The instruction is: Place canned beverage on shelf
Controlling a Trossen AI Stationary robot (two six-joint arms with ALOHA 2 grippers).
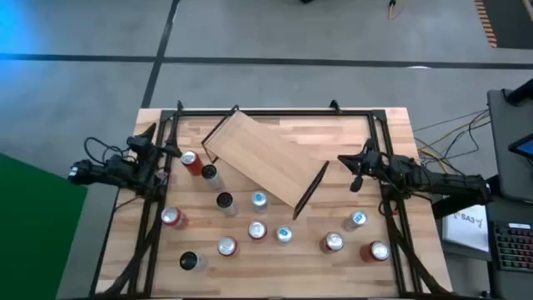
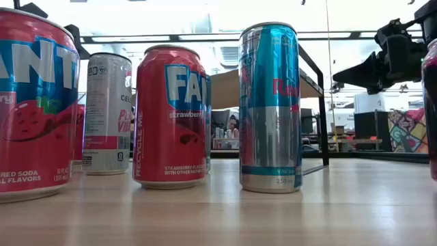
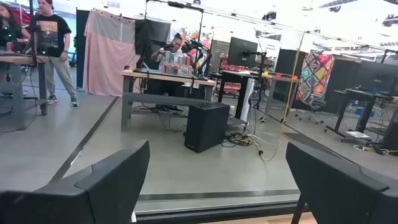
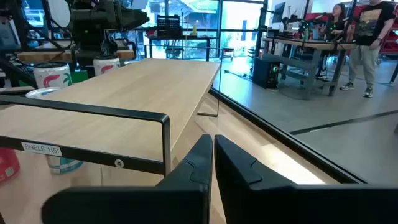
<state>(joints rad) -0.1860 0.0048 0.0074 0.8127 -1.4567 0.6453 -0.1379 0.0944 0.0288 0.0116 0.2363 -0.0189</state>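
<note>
Many cans stand on the wooden surface (image 1: 391, 133), and none is on the shelf (image 1: 262, 157) yet. The shelf is the biggest thing, a flat light board with black frames at its short ends, lying slantwise in the middle. It looks stiff and steady.

Next come the arms. The left gripper (image 1: 171, 151) waits at the left edge with its jaws wide and holding nothing. The right gripper (image 1: 356, 171) hangs near the shelf's right end, jaws shut tight and empty.

Smallest are the cans. A red can (image 1: 190, 161) sits close to the left gripper. It is probably heavy if full, though I cannot tell that. Its sides are hard, round, smooth and slippery. Squeeze it around the middle, not too hard, and keep it standing up.
</note>
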